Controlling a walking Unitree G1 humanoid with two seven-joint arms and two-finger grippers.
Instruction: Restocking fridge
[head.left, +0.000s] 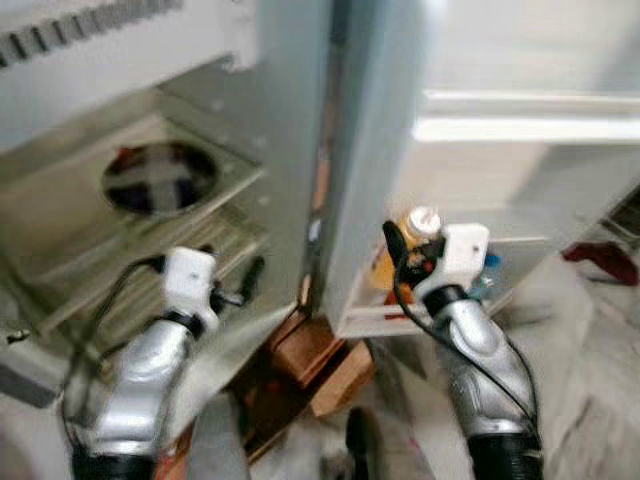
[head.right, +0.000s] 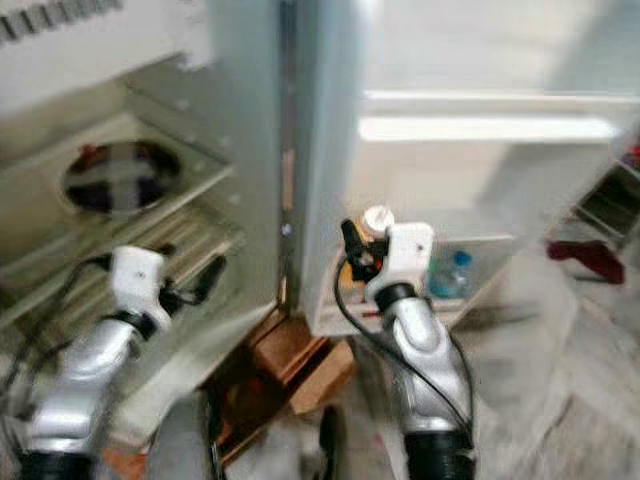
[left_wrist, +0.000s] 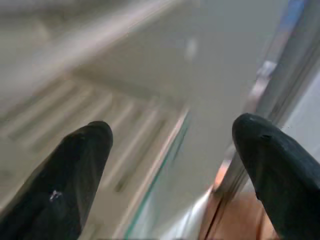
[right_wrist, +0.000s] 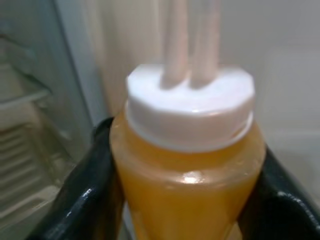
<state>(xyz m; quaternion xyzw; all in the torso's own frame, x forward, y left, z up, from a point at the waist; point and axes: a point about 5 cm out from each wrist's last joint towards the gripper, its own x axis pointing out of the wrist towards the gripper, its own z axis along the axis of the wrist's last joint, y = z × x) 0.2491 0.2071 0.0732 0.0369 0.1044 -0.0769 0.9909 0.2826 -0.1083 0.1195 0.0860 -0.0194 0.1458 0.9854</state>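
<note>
An orange juice bottle (right_wrist: 187, 170) with a white cap (right_wrist: 189, 107) is clamped between the black fingers (right_wrist: 82, 197) of my right gripper (head.left: 412, 250). The bottle (head.left: 415, 228) is held upright just over the lower shelf (head.left: 375, 318) of the open fridge door (head.left: 500, 180). My left gripper (head.left: 240, 285) stands open and empty in front of the fridge's interior shelves (head.left: 190, 260); its two fingertips (left_wrist: 80, 170) are spread wide. A plate of dark food (head.left: 160, 180) sits on an upper shelf inside.
A small blue-capped bottle (head.right: 450, 272) stands in the door shelf to the right of my right gripper. Brown cardboard boxes (head.left: 310, 360) lie on the floor below the fridge. A red cloth (head.left: 600, 260) lies at the far right on the pale floor.
</note>
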